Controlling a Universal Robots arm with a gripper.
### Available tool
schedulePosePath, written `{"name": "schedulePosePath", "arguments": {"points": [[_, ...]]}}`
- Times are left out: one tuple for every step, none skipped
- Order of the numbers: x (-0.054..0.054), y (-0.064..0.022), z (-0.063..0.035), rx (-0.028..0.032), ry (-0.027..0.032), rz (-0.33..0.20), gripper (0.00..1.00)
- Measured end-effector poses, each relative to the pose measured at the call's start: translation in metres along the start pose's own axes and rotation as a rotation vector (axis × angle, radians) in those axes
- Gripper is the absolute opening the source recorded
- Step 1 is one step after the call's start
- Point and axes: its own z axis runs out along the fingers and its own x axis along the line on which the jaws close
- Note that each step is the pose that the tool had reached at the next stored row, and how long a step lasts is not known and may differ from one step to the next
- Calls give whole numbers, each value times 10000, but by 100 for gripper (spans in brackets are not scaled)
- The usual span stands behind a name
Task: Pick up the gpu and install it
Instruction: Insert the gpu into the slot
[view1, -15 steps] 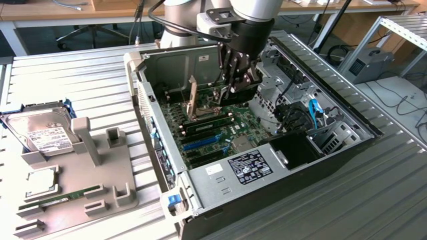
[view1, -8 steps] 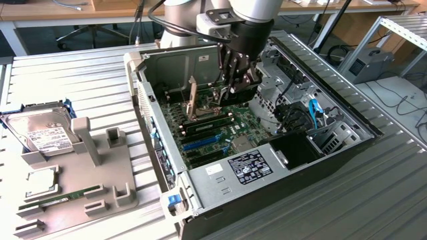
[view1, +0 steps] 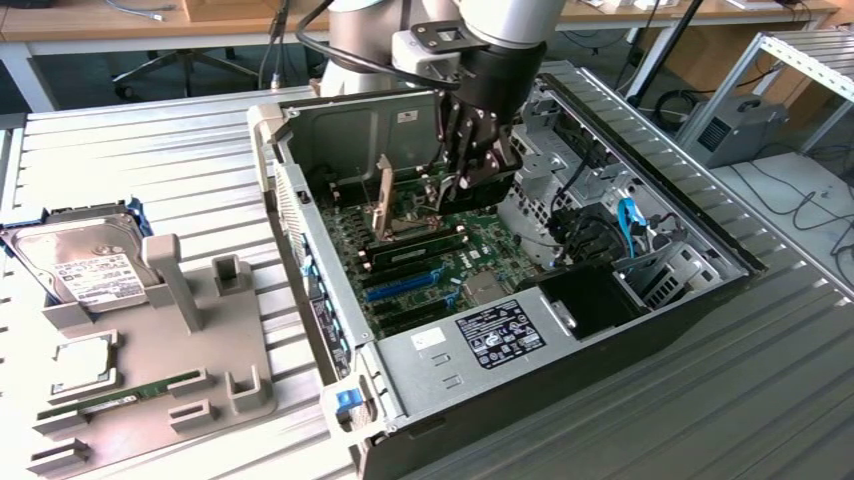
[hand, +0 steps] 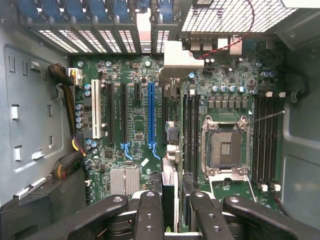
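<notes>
The gripper's (hand: 175, 197) black, ribbed plastic fingers (hand: 149, 215) are nearest the wrist camera; four jointed links can be counted. The jaws are closed on the gpu (hand: 170, 175), a thin green circuit card seen edge-on, so its fan face is hidden. Its bent silver metal bracket (hand: 181, 55) points toward the case's perforated rear wall.

The card hangs inside the open grey steel computer case (view1: 694, 235), above the green motherboard (hand: 135, 125), roughly over the gap between the one long blue slot (hand: 151, 115) and the square silver processor socket (hand: 225, 147). Whether its lower edge touches any slot cannot be made out. One white slot (hand: 95, 116) lies further toward the case's side wall, beside a bundle of yellow and black wires (hand: 67, 90).

In the exterior view the gripper (view1: 470, 165) reaches down into the case from above, and the card is a dark shape below it.

Outside the case, toward the exterior view's left, a flat grey moulded tray (view1: 200, 390) sits on the ribbed metal table (view1: 160, 150). It holds one silver hard drive with a white label (view1: 83, 265), one square silver chip (view1: 83, 365) and one narrow green memory stick (view1: 114, 397).
</notes>
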Motion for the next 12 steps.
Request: {"name": "schedulePosePath", "arguments": {"points": [[0, 0, 1, 0, 1, 0, 26], [0, 0, 3, 0, 0, 0, 26], [0, 0, 4, 0, 0, -1, 26], [0, 0, 6, 0, 0, -1, 26], [0, 0, 7, 1, 0, -1, 26], [0, 1, 9, 0, 0, 0, 26], [0, 1, 10, 0, 1, 0, 26], [0, 1, 11, 0, 1, 0, 26], [0, 1, 12, 0, 0, -1, 26], [0, 1, 14, 0, 0, 0, 26], [0, 2, 15, 0, 0, 0, 26], [1, 2, 16, 0, 0, 0, 26]]}}
